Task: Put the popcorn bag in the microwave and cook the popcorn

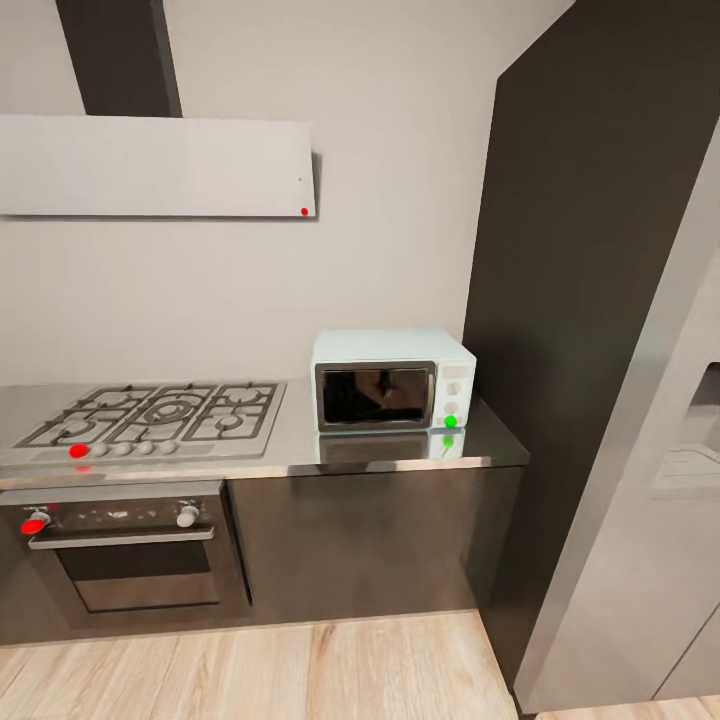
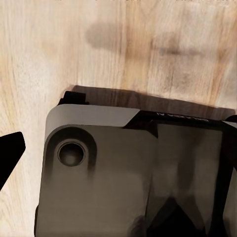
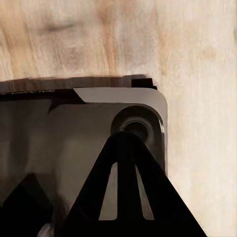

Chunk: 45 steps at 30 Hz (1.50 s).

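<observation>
The pale-blue microwave (image 1: 392, 380) stands on the grey countertop (image 1: 400, 452) at its right end. Its dark glass door is closed and a green dot glows on its white panel. The popcorn bag and popcorn are out of view. My left gripper (image 2: 118, 158) hangs over the robot's grey base (image 2: 108, 177) and the wood floor. One black fingertip (image 2: 10, 154) sits far out to the side, so it is open. My right gripper (image 3: 127, 148) also hangs over the base, its black fingers (image 3: 129, 197) pressed together into one wedge, holding nothing.
A gas hob (image 1: 155, 412) lies left of the microwave, with a steel oven (image 1: 125, 555) under it and a white hood (image 1: 155, 165) above. A tall dark cabinet (image 1: 590, 250) and a grey fridge (image 1: 650, 520) close off the right. Pale wood floor (image 1: 250, 675) runs before the cabinets.
</observation>
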Tool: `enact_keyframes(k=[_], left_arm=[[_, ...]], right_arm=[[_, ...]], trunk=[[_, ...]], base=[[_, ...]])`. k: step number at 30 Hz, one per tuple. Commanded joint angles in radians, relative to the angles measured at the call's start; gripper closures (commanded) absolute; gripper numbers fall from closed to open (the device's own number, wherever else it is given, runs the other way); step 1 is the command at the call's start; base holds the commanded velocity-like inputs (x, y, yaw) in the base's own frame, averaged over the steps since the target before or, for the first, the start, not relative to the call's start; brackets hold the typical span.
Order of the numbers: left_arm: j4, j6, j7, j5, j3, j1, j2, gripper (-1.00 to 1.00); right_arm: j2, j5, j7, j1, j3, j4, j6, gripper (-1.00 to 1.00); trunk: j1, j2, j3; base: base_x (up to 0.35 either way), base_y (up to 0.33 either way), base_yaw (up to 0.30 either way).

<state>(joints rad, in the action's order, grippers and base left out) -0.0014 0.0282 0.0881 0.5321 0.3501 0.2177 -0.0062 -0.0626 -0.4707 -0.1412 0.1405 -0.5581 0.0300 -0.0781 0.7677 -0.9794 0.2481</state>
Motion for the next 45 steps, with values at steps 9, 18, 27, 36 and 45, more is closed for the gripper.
enact_keyframes(k=[9, 18, 27, 36, 45], left_arm=[[-0.005, -0.125, -0.011, -0.007, 0.020, 0.000, 0.037, -1.00], [-0.005, -0.125, -0.011, -0.007, 0.020, 0.000, 0.037, -1.00], [-0.005, -0.125, -0.011, -0.007, 0.020, 0.000, 0.037, -1.00], [-0.005, -0.125, -0.011, -0.007, 0.020, 0.000, 0.037, -1.00], [-0.005, -0.125, -0.011, -0.007, 0.020, 0.000, 0.037, -1.00]], right_arm=[[0.018, 0.006, 0.023, -0.001, -0.006, 0.001, -0.008, 1.00], [0.018, 0.006, 0.023, -0.001, -0.006, 0.001, -0.008, 1.00], [0.018, 0.006, 0.023, -0.001, -0.006, 0.001, -0.008, 1.00], [0.018, 0.006, 0.023, -0.001, -0.006, 0.001, -0.008, 1.00], [0.018, 0.006, 0.023, -0.001, -0.006, 0.001, -0.008, 1.00]], trunk=[[0.000, -0.001, -0.001], [0.000, -0.001, -0.001], [0.000, -0.001, -0.001], [0.000, -0.001, -0.001], [0.000, -0.001, -0.001]], base=[[0.000, 0.000, 0.140], [0.000, 0.000, 0.000], [0.000, 0.000, 0.000], [0.000, 0.000, 0.000], [0.000, 0.000, 0.000]])
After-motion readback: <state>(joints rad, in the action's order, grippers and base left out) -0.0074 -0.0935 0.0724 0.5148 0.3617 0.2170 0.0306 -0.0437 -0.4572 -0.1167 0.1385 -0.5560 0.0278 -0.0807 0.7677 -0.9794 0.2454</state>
